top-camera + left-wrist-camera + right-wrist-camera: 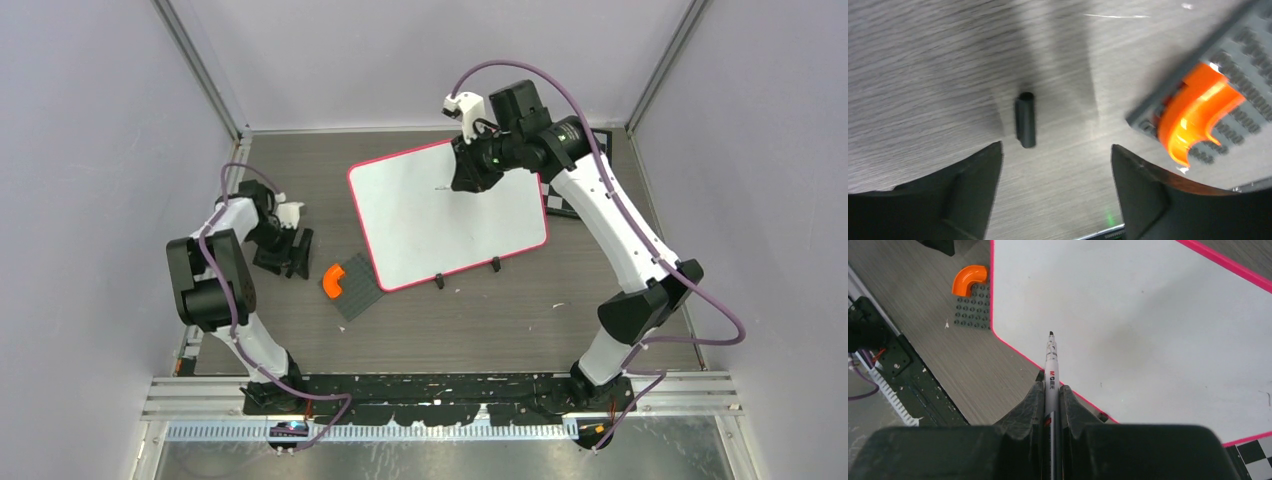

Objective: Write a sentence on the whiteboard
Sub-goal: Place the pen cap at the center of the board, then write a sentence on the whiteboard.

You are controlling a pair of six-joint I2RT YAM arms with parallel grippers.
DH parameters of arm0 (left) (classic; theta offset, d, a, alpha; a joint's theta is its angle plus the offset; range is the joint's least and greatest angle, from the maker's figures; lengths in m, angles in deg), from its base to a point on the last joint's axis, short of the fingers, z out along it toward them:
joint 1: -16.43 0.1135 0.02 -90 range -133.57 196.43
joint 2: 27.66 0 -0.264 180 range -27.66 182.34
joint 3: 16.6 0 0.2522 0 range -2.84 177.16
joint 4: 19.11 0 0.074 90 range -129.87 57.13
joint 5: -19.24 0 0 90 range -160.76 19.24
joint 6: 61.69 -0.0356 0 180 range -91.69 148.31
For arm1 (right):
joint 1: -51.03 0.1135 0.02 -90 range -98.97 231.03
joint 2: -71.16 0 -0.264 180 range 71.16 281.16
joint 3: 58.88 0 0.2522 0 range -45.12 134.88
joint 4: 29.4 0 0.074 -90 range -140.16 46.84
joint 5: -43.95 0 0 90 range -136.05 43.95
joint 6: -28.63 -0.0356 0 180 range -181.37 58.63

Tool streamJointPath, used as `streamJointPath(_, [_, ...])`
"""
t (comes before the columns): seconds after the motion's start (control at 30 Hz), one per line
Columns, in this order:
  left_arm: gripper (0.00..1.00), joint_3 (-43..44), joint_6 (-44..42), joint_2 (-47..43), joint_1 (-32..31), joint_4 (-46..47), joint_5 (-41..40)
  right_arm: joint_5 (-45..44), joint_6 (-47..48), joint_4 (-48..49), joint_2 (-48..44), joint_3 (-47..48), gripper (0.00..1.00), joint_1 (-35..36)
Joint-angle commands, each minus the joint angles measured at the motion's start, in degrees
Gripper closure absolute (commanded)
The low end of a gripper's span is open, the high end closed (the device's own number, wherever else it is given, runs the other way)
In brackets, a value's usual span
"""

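White flat pink-rimmed whiteboard (1148, 340) lies well below the tip of the slim white marker (1051, 365), clamped lengthwise in the right gripper (1051, 388) (left gripper (1055, 147) gapes empty, farther off).

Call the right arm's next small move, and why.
Probably bring the marker down onto the whiteboard and start the first stroke: the right gripper is shut on the uncapped marker, aimed at a whiteboard that looks almost blank.

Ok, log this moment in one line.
right gripper shut on marker | tip over whiteboard | no sentence yet | left gripper open
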Motion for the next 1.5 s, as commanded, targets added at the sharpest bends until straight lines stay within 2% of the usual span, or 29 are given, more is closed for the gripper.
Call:
streamJointPath(0.0, [0.12, 5.3, -1.3, -9.5, 0.4, -6.2, 8.9, 7.1, 4.0, -1.7, 1.6, 5.7, 1.00, 1.3])
streamJointPath(0.07, [0.02, 8.2, -0.4, -12.1, 0.4, -7.7, 11.6, 8.2, 3.3, -1.1, 2.2, 6.4, 1.00, 1.6])
streamJointPath(0.23, [0.00, 14.3, 4.5, -18.0, 0.3, -9.2, 22.4, 8.3, 3.0, -1.0, 4.2, 9.4, 1.00, 2.3])
streamJointPath(0.33, [0.00, 13.7, 14.1, -22.5, 0.4, -1.4, 25.2, 7.6, 2.4, -1.1, 5.6, 11.2, 1.00, 3.0])
streamJointPath(0.5, [0.00, 9.2, 26.2, -29.6, 0.4, 14.2, 35.1, 6.8, 2.1, -1.9, 7.5, 12.8, 1.00, 4.7])
streamJointPath(0.57, [0.00, 8.3, 30.3, -29.8, 0.4, 18.8, 39.1, 6.8, 2.1, -0.7, 7.3, 11.4, 1.00, 5.5])
streamJointPath(0.67, [0.00, 9.4, 28.5, -27.2, 0.0, 17.9, 46.1, 5.3, 2.1, 2.1, 6.8, 8.4, 1.00, 6.6])
streamJointPath(0.83, [0.00, 5.4, 30.3, -24.7, -3.8, 22.9, 47.0, 0.8, 0.2, 7.1, 7.8, 6.1, 1.00, 8.4])
streamJointPath(0.93, [0.09, 4.7, 31.2, -23.8, -5.8, 25.6, 44.7, 0.4, -1.6, 9.5, 9.4, 7.4, 1.00, 8.5])
streamJointPath(1.13, [0.41, 5.2, 38.6, -18.9, -6.1, 34.1, 43.7, 0.8, -5.9, 13.0, 14.1, 12.6, 1.00, 8.8])
streamJointPath(1.3, [0.48, 5.5, 43.3, -17.3, -5.8, 39.5, 39.9, 0.6, -7.0, 12.4, 19.1, 19.0, 1.00, 9.4])
streamJointPath(1.47, [0.61, 6.9, 46.4, -14.8, -5.7, 42.3, 39.6, -0.1, -8.1, 12.8, 22.6, 23.6, 1.00, 9.7])
